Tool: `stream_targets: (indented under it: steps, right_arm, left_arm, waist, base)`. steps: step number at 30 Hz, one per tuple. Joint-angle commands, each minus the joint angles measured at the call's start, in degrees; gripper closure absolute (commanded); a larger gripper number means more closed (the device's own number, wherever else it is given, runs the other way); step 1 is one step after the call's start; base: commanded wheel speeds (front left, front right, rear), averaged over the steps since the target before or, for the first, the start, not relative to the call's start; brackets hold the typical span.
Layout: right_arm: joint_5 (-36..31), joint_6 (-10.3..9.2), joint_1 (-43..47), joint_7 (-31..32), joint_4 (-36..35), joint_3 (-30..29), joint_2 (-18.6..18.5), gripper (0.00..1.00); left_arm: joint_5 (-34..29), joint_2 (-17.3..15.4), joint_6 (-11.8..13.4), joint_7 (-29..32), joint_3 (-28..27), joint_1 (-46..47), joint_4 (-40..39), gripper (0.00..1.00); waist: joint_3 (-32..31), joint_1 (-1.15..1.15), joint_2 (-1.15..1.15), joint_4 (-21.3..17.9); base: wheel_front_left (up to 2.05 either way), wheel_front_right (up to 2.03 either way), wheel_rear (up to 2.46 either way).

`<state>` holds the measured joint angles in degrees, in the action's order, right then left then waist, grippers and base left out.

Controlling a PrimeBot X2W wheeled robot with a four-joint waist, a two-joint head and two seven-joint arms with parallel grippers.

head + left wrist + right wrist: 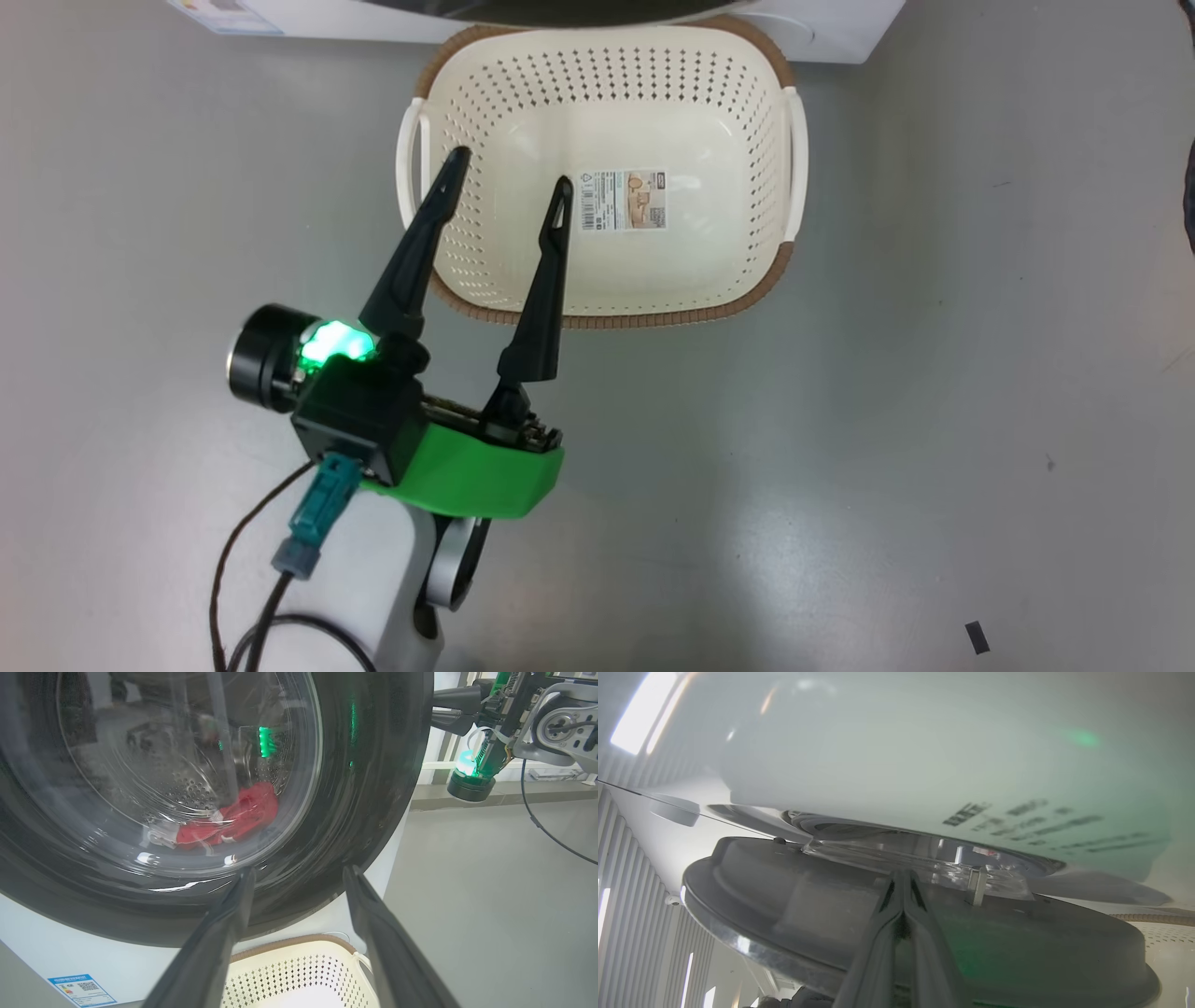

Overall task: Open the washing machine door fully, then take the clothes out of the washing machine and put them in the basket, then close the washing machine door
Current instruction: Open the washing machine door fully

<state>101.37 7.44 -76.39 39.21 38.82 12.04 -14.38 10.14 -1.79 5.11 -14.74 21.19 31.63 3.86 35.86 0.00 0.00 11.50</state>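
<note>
Cream-white perforated plastic basket (607, 320) with a brown woven-look rim sits on open grey floor (934, 373), just before the white washing machine (46, 952). The left gripper (510, 168) hovers over its near-left rim, fingers spread wide, holding nothing. The right gripper (902, 877), fingers pressed together, lies close against the ajar round glossy black-rimmed washing machine door (373, 788). Red clothes (233, 816) lie behind its glass.

The head view's top edge cuts off the washing machine (840, 28), leaving only its white front edge and part of the dark round door. Reflections in the washing machine door (187, 756) blur the clothes (233, 816) behind it. The dark print (966, 813) on the white front is too blurred to read.
</note>
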Motion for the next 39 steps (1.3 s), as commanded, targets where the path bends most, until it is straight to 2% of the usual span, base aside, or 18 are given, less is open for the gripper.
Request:
stream_targets:
  steps: [1, 15, 24, 39]
  right_arm:
    - [0.4, 0.05, 1.4, 1.0, -1.9, 0.9, 1.9, 1.0]
    - [-1.9, 0.05, 4.4, 2.5, -3.0, 3.8, 3.0, 1.0]
    - [-3.0, 0.05, 6.3, 2.3, -3.9, 4.8, 5.0, 1.0]
    - [-3.2, 0.05, 9.8, 3.1, -3.0, 5.5, 7.3, 1.0]
  left_arm:
    - [-0.5, -1.1, 0.5, -0.3, -1.8, -0.7, -1.2, 0.0]
    - [-1.1, -1.1, 0.4, -0.3, -4.1, -1.9, -1.3, 0.0]
    - [-1.5, -1.1, 0.4, -0.3, -6.0, -2.9, -1.4, 0.0]
    - [-1.7, -1.1, -0.3, -0.3, -7.0, -3.9, -0.2, 0.0]
  waist:
    - [-0.2, 0.0, 0.0, -0.2]
    - [-2.9, 0.0, 0.0, -2.3]
    - [-4.5, 0.0, 0.0, -4.5]
    - [-7.3, 0.0, 0.0, -5.8]
  base:
    - [0.0, 0.0, 0.0]
    - [0.0, 0.0, 0.0]
    - [0.0, 0.0, 0.0]
    - [0.0, 0.0, 0.0]
